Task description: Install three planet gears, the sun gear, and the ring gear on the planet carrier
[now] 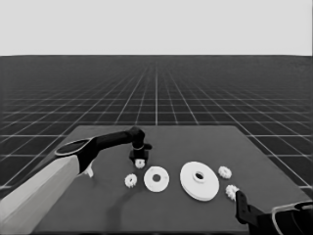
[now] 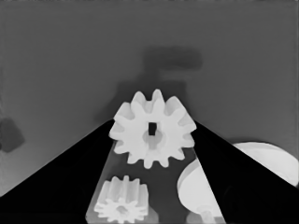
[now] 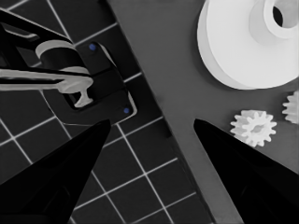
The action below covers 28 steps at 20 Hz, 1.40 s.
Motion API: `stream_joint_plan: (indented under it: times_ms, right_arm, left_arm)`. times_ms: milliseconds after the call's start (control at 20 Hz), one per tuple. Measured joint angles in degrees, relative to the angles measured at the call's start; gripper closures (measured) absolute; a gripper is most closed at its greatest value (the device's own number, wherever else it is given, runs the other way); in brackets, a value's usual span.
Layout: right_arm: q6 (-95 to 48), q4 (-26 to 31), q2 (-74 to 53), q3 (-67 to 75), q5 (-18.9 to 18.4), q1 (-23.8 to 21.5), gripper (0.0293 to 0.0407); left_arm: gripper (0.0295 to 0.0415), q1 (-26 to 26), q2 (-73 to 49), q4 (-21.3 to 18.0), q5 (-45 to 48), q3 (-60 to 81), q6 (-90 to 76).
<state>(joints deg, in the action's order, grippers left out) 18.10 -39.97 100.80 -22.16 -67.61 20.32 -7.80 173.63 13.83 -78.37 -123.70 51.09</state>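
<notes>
The left gripper [image 2: 153,133] has its fingers clamped on one planet gear [image 2: 153,129], held above the surface [image 1: 161,210] just behind the smaller round part [image 1: 156,179]. The left wrist view alone shows the gear's square bore. A second gear [image 1: 130,180] lies beside the smaller part. The larger round part [image 1: 199,180] sits to its right, near two more gears [image 1: 224,172]. The right gripper [image 3: 152,123] is parked at the surface's corner, fingers apart.

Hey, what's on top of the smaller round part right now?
Nothing shows on the smaller round part: its top is bare, no gears seated. The left gripper is holding a gear up just behind it. Its underside is hidden.
</notes>
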Motion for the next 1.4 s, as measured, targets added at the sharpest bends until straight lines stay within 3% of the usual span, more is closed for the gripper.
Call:
stream_joint_plan:
  times_ms: [100, 200, 300, 600, 750, 1100, 1200, 1400]
  right_arm:
    - [0.00, 0.00, 0.00, 0.00, 0.00, 0.00, 0.0315]
    - [0.00, 0.00, 0.00, 0.00, 0.00, 0.00, 0.0315]
    - [0.00, 0.00, 0.00, 0.00, 0.00, 0.00, 0.0315]
    - [0.00, 0.00, 0.00, 0.00, 0.00, 0.00, 0.0315]
    - [0.00, 0.00, 0.00, 0.00, 0.00, 0.00, 0.0315]
    - [0.00, 0.00, 0.00, 0.00, 0.00, 0.00, 0.0315]
    - [0.00, 0.00, 0.00, 0.00, 0.00, 0.00, 0.0315]
    - [0.00, 0.00, 0.00, 0.00, 0.00, 0.00, 0.0315]
  left_arm:
    - [0.0398, 0.00, 0.00, 0.00, 0.01, 0.00, 0.00]
    - [0.0398, 5.94, -3.75, -3.99, -5.00, 9.62, 4.92]
    - [0.0398, 8.52, -4.18, -5.96, -6.30, 10.89, 5.55]
    - [0.0398, 9.63, -4.23, -7.02, -6.90, 11.10, 5.63]
    - [0.0398, 9.08, 0.08, -5.81, -7.98, 16.91, 15.60]
    - [0.0398, 9.00, 1.59, -5.59, -8.27, 17.31, 17.61]
    - [0.0398, 3.57, 2.76, -0.68, -5.84, 13.64, 15.57]
    - [0.0398, 1.14, 3.70, 1.36, -4.34, 10.82, 14.07]
